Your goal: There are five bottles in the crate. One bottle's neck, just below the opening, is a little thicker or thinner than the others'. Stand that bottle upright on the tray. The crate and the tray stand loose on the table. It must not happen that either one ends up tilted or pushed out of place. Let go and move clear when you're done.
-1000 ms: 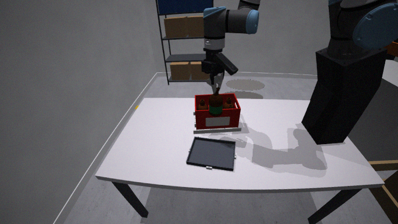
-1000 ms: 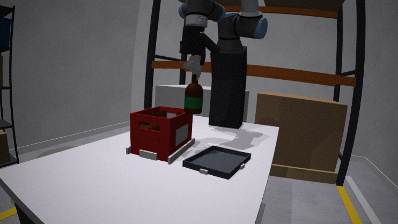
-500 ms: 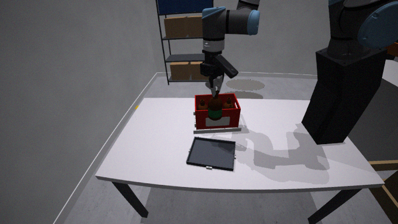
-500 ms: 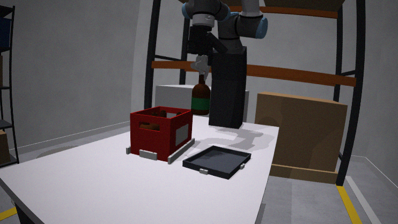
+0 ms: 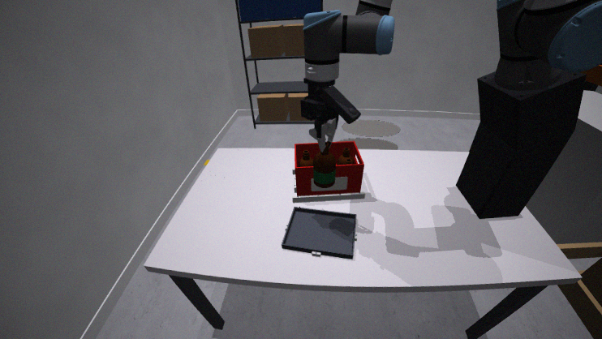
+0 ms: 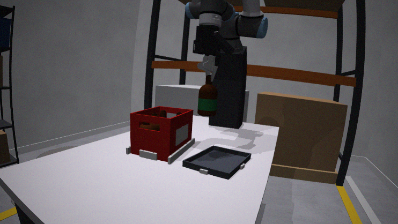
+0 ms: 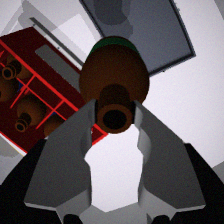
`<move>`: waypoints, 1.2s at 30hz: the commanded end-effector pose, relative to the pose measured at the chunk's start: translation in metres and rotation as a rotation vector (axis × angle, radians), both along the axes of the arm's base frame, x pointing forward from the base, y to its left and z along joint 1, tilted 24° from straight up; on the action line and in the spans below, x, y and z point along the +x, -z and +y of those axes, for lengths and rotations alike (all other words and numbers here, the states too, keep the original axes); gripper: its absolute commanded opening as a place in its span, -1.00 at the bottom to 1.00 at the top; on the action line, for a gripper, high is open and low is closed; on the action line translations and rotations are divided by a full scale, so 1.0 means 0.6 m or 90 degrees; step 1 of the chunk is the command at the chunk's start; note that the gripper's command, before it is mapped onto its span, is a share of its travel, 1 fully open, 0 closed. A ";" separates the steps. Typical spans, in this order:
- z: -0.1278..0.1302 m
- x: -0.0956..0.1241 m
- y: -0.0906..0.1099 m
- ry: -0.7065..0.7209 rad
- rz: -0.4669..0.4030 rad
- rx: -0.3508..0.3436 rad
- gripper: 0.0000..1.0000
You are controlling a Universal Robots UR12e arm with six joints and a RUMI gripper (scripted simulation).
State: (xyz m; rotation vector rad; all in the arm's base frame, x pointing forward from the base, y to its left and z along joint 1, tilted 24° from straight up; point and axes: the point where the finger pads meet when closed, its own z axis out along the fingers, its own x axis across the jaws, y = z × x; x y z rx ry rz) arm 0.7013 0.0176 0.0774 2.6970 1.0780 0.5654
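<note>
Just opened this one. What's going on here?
The robot arm's gripper is shut on the neck of a brown bottle with a green label, holding it upright in the air. Other brown bottles stand in the red crate on the table. The dark tray has no bottle on it, so the placing is still to be done. Whether this bottle has the odd neck, I can't tell.

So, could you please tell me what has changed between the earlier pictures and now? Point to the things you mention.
The brown bottle with the green label [image 5: 324,172] [image 6: 207,103] [image 7: 114,75], gripped by the neck in the tool [image 5: 324,145] [image 6: 208,73] [image 7: 114,101], has moved away from above the crate [image 5: 303,181] [image 6: 150,141] [image 7: 47,65], toward the tray's side. Nothing was newly grasped or let go. The crate and the tray [image 5: 322,231] [image 6: 217,161] [image 7: 150,30] stayed put.
</note>
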 end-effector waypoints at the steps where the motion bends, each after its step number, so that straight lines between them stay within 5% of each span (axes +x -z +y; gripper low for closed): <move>1: 0.022 0.006 -0.003 0.000 -0.001 0.000 -1.00; 36: 0.100 0.024 -0.008 0.000 -0.001 0.000 -1.00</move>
